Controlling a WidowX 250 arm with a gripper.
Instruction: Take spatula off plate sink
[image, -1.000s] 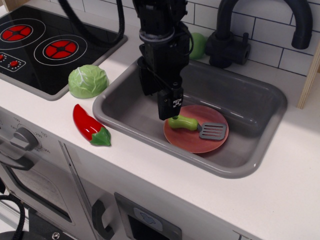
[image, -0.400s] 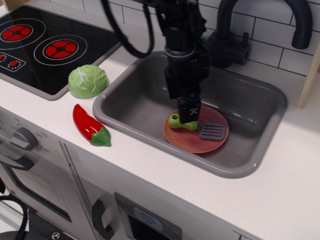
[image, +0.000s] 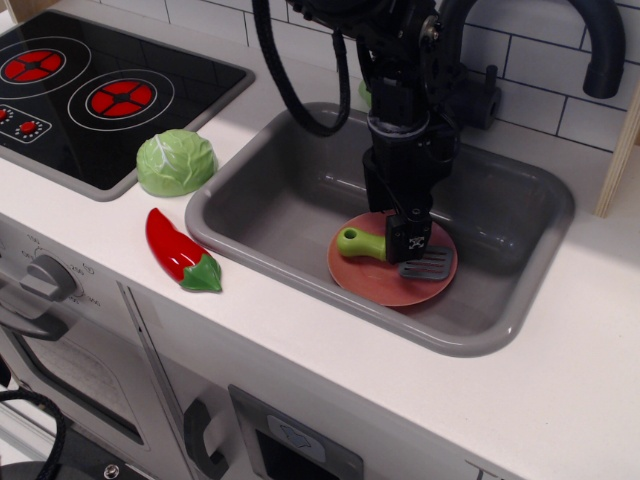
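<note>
The spatula (image: 392, 251) lies flat on the pink plate (image: 385, 286), which sits on the floor of the grey sink (image: 290, 200). The lime-green handle points off to the viewer's left of the fingers (image: 410, 243), and the grey slotted blade shows just to their other side, so the fingers have come down at the neck where handle meets blade. From here I can't tell whether the fingers are apart or pressed together; the dark tip hides the gap, and it isn't clear they touch the spatula at all.

It looks like a light, hollow plastic toy, stiff enough not to bend and hardly breakable. The glossy rounded handle may be slippery and could roll or squirt out of a pinch. I'd judge the chunky handle the better hold, a little left of where the fingers are now; the thin blade lies too flat to the plate to get under. The plate looks light too and might skid or lift with it if the fingers press down hard.

On the tabletop, well left of the fingers, lie a cabbage (image: 176, 161) and a red chili pepper (image: 180, 252), clear of the work.
</note>
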